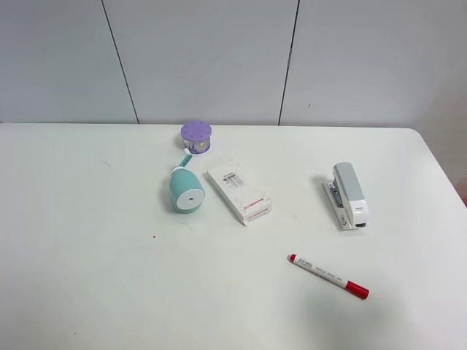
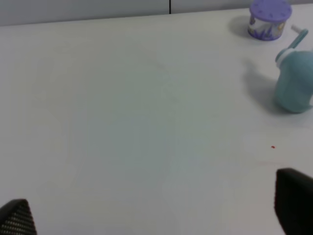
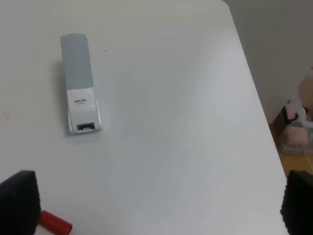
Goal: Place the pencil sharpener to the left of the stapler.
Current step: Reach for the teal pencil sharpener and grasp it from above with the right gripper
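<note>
Lying far L of stapler (image 1: 348,195): pencil sharpener (image 1: 186,190)

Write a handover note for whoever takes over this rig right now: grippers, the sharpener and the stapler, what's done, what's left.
Left gripper: open, empty, above bare table.
Right gripper: open, empty, near the stapler.
Pencil sharpener: lying on its side, left of centre, in front of the purple container.
White box: lies between sharpener and stapler.
Done: nothing gripped, no sign of a start.
Left: grasp the sharpener, probably with the left arm, and set it in the free space just left of the stapler.
</note>
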`<state>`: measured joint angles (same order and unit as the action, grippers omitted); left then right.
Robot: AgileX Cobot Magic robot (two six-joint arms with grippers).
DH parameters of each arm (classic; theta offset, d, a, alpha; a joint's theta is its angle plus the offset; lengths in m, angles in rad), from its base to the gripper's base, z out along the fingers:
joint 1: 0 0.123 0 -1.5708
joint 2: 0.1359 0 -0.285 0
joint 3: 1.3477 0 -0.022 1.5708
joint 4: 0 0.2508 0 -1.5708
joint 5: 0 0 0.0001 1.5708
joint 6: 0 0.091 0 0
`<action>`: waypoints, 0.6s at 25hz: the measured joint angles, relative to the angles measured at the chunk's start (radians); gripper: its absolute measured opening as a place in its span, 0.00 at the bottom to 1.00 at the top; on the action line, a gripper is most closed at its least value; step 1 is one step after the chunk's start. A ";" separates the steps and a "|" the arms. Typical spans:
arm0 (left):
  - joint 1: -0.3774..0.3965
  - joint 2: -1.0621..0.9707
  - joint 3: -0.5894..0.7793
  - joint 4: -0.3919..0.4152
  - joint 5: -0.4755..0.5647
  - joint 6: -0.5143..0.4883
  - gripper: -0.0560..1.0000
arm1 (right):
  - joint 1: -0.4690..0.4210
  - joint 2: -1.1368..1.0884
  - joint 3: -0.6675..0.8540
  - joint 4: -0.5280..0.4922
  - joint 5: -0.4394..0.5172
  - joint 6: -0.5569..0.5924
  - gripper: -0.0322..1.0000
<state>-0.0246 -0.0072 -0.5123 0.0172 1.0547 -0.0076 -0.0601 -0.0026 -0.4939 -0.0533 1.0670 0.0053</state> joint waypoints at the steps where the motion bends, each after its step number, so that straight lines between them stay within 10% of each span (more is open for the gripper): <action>1: 0.000 0.000 0.000 0.000 0.000 0.000 0.99 | 0.000 0.000 0.000 0.000 0.000 0.000 0.99; 15: 0.000 0.000 0.000 0.000 0.000 0.000 0.99 | 0.000 0.002 0.000 0.053 0.000 -0.051 0.99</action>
<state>-0.0246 -0.0072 -0.5123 0.0172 1.0547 -0.0076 -0.0601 -0.0010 -0.4939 0.0000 1.0670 -0.0461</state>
